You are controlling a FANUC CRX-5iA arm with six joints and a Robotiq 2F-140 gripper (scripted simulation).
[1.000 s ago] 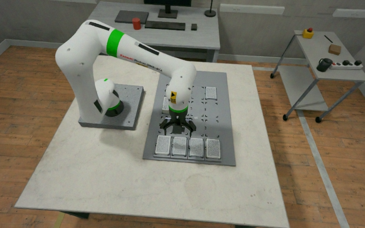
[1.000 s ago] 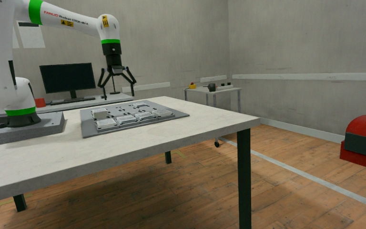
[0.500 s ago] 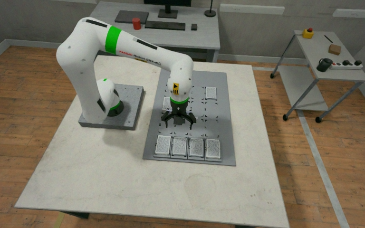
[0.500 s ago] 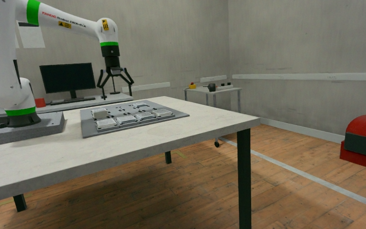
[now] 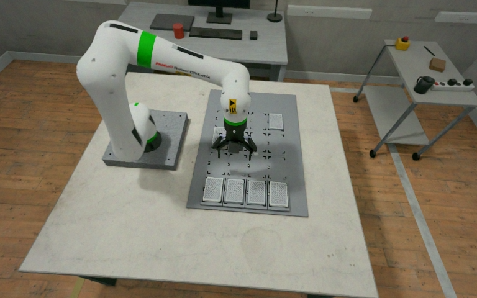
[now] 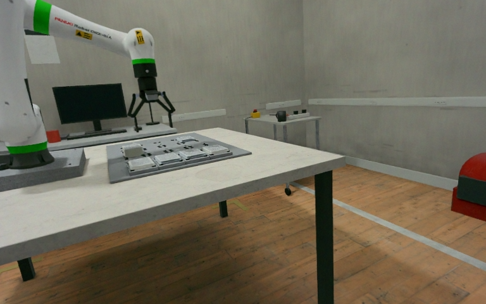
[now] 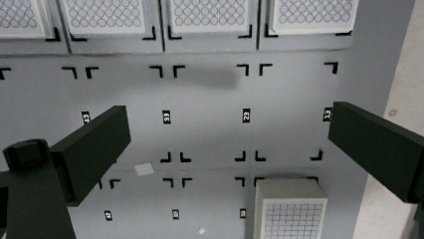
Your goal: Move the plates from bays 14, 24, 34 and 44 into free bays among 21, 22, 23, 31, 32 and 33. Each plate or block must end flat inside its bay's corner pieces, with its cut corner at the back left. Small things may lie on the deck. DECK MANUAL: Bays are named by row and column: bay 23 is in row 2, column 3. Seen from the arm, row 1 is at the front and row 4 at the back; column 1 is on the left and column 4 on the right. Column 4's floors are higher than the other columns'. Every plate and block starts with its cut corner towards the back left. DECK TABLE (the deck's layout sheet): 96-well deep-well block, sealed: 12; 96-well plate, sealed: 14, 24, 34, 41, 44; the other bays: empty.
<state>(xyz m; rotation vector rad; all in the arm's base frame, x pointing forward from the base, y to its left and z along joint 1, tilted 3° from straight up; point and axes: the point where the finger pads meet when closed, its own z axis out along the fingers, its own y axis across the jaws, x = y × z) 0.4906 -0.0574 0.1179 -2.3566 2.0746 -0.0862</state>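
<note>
From where I sit, one room has grey walls (image 5: 52,31) (image 6: 214,71) and a wooden plank floor (image 5: 41,105) (image 6: 214,258), and in it I count one pale worktable (image 5: 176,238) (image 6: 250,164), one grey desk (image 5: 246,49) (image 6: 150,134) and one trolley (image 5: 415,66) (image 6: 266,122). My one white arm (image 5: 197,63) (image 6: 100,33) stands on a grey base plate (image 5: 176,123) (image 6: 76,164), beside one flat grey deck (image 5: 297,196) (image 6: 236,152) (image 7: 378,50). My gripper (image 5: 234,157) (image 6: 154,127) (image 7: 228,121) hangs fingers-down over the middle of the deck, well above it, opened all the way, with nothing in its grasp. One deep-well block (image 5: 217,133) (image 6: 132,150) (image 7: 291,219) stands in bay 12, and I count five sealed plates. Four make a line along the raised column 4: the bay 14 plate (image 5: 213,189) (image 6: 141,163) (image 7: 315,15), the bay 24 plate (image 5: 234,190) (image 6: 168,158) (image 7: 209,12), the bay 34 plate (image 5: 256,192) (image 6: 193,154) (image 7: 106,15) and the bay 44 plate (image 5: 278,194) (image 6: 216,149) (image 7: 17,17). The fifth, the bay 41 plate (image 5: 276,121) (image 6: 185,139), lies across the deck. All four plates I have to move lie with their long axes running left to right as the arm sees them, side by side; their cut corners are too small for me to make out. Two small things lie on the deck: a pale square chip (image 5: 255,153) (image 7: 144,168) near the border of bays 32 and 33, and a smaller white round bit (image 7: 201,231) in bay 22.

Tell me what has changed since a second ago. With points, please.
The arm (image 5: 189,58) (image 6: 95,31) has carried its jaws to its own left, away from the plates in column 4 (image 5: 234,190) (image 6: 168,158) (image 7: 206,10). Nothing was gripped or released; the jaws are still wide open. Those plates, the deep-well block (image 5: 217,134) (image 6: 133,150) (image 7: 295,220) and the plate in bay 41 (image 5: 276,120) (image 6: 185,139) stayed put.
</note>
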